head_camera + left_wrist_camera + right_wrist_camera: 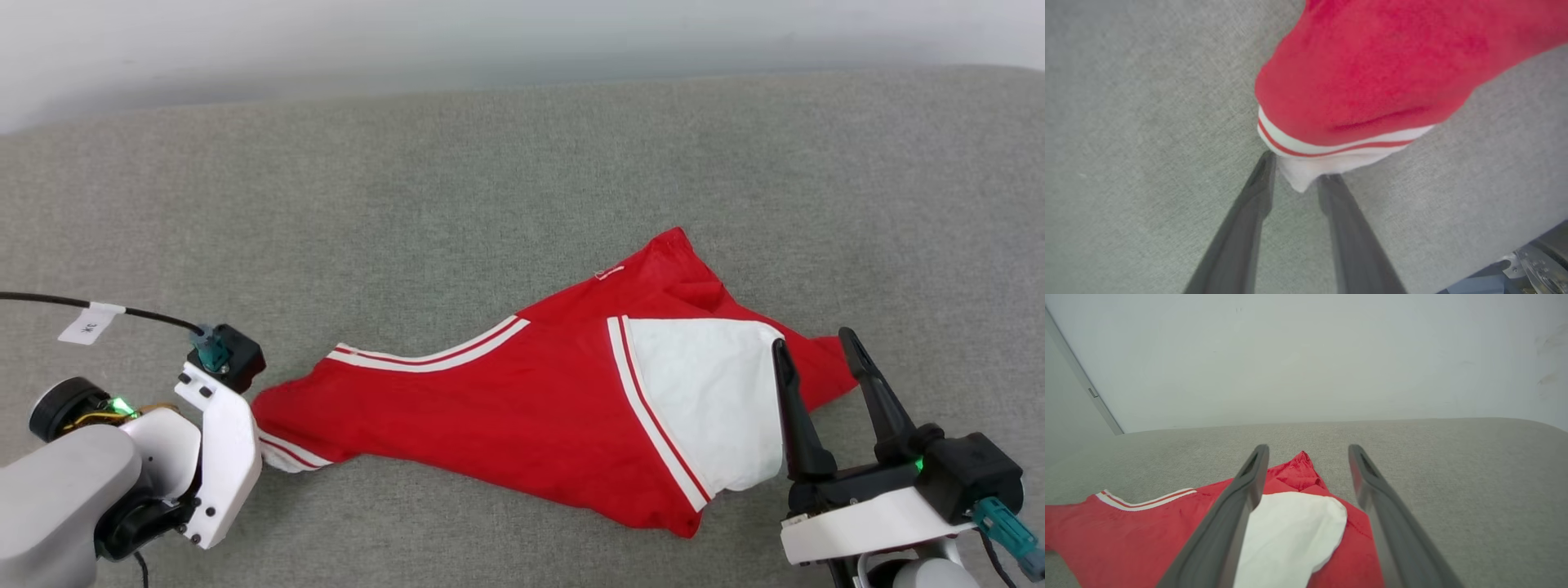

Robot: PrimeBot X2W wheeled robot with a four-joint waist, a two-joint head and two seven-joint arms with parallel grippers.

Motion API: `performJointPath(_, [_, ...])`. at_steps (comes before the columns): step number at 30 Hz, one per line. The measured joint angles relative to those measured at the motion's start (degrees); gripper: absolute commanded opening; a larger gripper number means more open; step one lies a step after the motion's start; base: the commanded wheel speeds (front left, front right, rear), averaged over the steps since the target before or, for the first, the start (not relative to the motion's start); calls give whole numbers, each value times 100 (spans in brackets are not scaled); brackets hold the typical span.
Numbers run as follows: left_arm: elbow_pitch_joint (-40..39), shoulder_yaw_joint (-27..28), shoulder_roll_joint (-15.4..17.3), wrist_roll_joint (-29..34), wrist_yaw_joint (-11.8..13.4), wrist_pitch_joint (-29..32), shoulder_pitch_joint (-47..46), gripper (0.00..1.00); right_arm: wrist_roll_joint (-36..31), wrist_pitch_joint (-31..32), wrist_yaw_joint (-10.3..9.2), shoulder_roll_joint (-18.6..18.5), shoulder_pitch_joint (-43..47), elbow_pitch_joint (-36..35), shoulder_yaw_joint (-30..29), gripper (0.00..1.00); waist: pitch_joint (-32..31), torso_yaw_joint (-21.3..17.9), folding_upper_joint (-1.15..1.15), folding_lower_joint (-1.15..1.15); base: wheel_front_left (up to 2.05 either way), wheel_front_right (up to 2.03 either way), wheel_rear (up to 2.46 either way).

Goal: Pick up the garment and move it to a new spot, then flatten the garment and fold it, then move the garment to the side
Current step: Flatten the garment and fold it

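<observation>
Red jersey stretched across the grey fabric-topped bench (490, 163), an arm at each end.

The garment (506, 400) lies flat but rumpled, narrowing toward the left gripper (1298, 169). There the jaws stand parted, with a white corner below the striped trim (1331, 149) resting loosely between the tips – not pinched. At the other end the right gripper (812, 339) has its jaws spread wide and released, holding nothing – its fingers sit over the edge of the white sleeve (710, 400).
</observation>
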Motion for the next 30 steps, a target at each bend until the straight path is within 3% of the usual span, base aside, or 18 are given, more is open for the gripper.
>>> performJointPath(5, [-155, 208, 76, 216, 181, -762, 21, 100, -3, 1, 0, -1, 165, 13, -174, 100, -276, 51, 0, 0, 0, 0, 0])
performJointPath(8, [-412, 335, 265, 346, 413, -1204, 127, 100, -45, 0, 0, -2, 249, -22, -341, 100, -474, 107, 0, 0, 0, 0, 0])
performJointPath(11, [-744, 465, 486, 499, 770, -1705, 272, 100, -76, 0, 0, -47, 258, -107, -543, 100, -656, 175, 0, 0, 0, 0, 0])
performJointPath(15, [-1188, 719, 576, 709, 1510, -2607, 521, 100, -124, 0, 0, -322, 157, -233, -743, 100, -809, 290, 0, 0, 0, 0, 0])
performJointPath(19, [-1472, 992, 383, 795, 2360, -3612, 933, 100, -183, 10, 0, -829, -316, -260, -748, 100, -879, 368, 0, 0, 0, 0, 0])
performJointPath(23, [-1604, 1298, 37, 790, 3093, -4342, 1446, 100, -158, 569, 0, -1570, -864, -212, -405, 100, -900, 406, 0, -1, 0, 0, 0])
performJointPath(26, [-1637, 1630, -264, 895, 3466, -4467, 1806, 100, 57, 1336, 1, -2218, -1346, -170, 112, 100, -877, 438, 0, -1, 0, 0, 0])
performJointPath(30, [-1773, 2164, -598, 1333, 3733, -4475, 2131, 100, 541, 2259, 1, -2831, -1757, -190, 769, 100, -827, 476, 0, 0, 0, 0, 0])
